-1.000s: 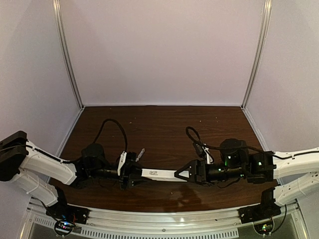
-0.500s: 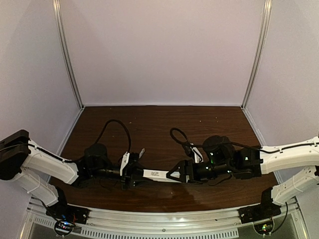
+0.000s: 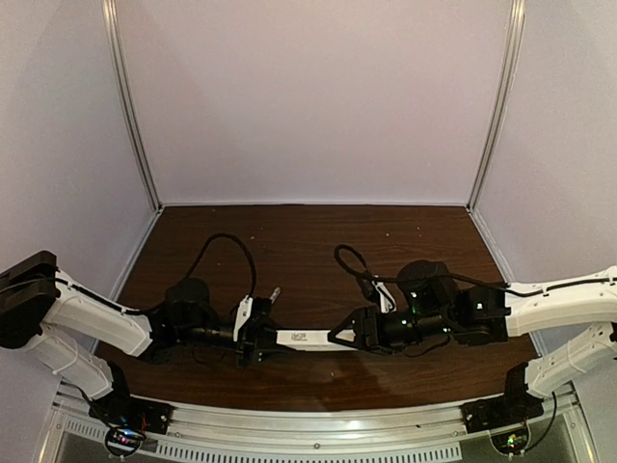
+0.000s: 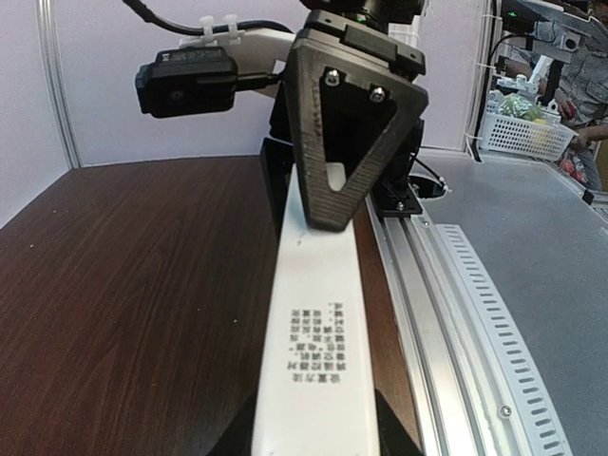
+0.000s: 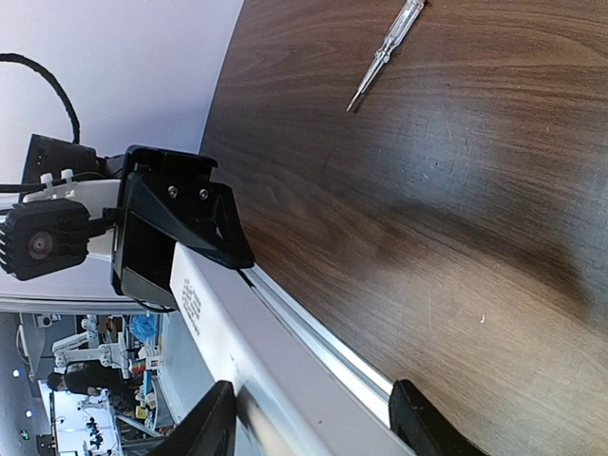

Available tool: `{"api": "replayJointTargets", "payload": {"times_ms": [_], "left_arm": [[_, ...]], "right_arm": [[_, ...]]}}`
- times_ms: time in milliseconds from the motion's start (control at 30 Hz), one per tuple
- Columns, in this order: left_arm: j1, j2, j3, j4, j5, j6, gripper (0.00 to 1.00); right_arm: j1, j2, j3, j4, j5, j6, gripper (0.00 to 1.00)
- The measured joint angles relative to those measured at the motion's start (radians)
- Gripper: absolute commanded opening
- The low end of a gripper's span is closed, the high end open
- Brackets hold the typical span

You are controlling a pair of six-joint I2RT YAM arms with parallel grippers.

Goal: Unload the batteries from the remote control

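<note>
The remote control [image 3: 307, 338] is a slim white bar lying level between both arms, printed face [image 4: 318, 366] up. My left gripper [image 3: 260, 340] is shut on its left end, one finger against each long edge [image 4: 313, 445]. My right gripper [image 3: 343, 337] straddles the right end, jaws open and narrowed. One triangular finger [image 4: 350, 123] stands over the printed face, and the remote control [image 5: 285, 380] runs between both fingers. No dark recess shows and the batteries are hidden.
A thin pale-handled screwdriver [image 3: 274, 294] lies on the brown table [image 3: 318, 246] behind the left gripper, also seen in the right wrist view [image 5: 385, 52]. The metal rail [image 4: 446, 285] runs along the near edge. Pale walls enclose the table on three sides.
My right arm has moved left, bringing its fingers over the remote's right end, and its jaws have narrowed. The left gripper and remote have barely shifted.
</note>
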Motion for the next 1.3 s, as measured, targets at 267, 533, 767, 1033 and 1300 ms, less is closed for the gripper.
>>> {"api": "replayJointTargets", "payload": {"times_ms": [267,533,767,1033,1300], "left_arm": [[-0.004,0.0,0.0,0.013,0.0,0.0,0.0],[-0.004,0.0,0.0,0.013,0.0,0.0,0.0],[-0.004,0.0,0.0,0.013,0.0,0.0,0.0],[-0.004,0.0,0.0,0.012,-0.005,0.0,0.0],[-0.004,0.013,0.004,0.01,-0.019,0.001,0.0]], "right_arm": [[0.0,-0.044,-0.05,-0.003,0.002,0.007,0.79],[-0.002,-0.124,-0.059,-0.035,0.016,0.005,0.78],[-0.002,-0.174,-0.061,-0.078,0.03,0.012,0.71],[-0.003,-0.185,-0.061,-0.108,0.032,0.02,0.61],[-0.003,-0.185,-0.061,-0.114,0.032,0.027,0.52]]}}
